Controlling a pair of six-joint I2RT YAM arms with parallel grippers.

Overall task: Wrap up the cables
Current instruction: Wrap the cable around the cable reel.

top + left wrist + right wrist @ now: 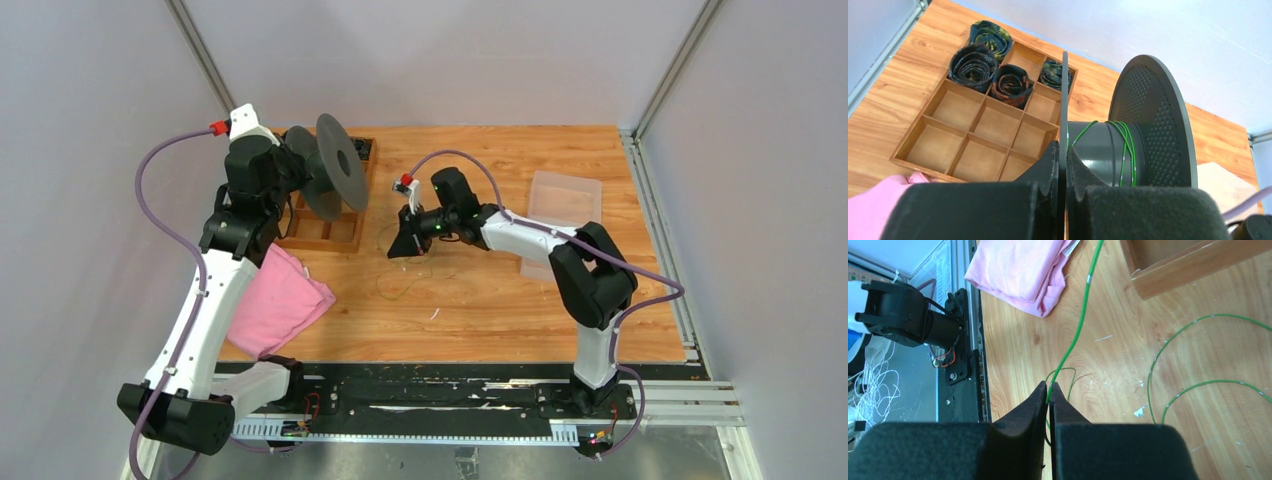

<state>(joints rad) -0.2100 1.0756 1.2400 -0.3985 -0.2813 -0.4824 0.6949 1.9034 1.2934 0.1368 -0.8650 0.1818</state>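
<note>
I have the green cable (1079, 325) running in three places. A few turns sit around the hub of the dark grey spool (1098, 150), bunched toward its far, dimpled flange, with one strand slanting across toward the near flange. A taut length rises from my right gripper (1049, 387), whose fingers are pressed together on it at the very tips. The slack lies in loose loops on the wooden table (500, 300) beside and beneath that gripper.

The spool is raised off the table on its side, over the far right part of the compartment tray (898, 160). My left gripper (1062, 150) is clamped on the thin edge of the near flange, one finger on each face.

Four rolled neckties (973, 65) fill compartments along the tray's far side; the other cells I can see show bare wood. A pink cloth (285, 300) lies crumpled just near of the tray, by the left arm. A clear plastic lid (565, 200) rests well apart on the table's right side, behind the right arm.
</note>
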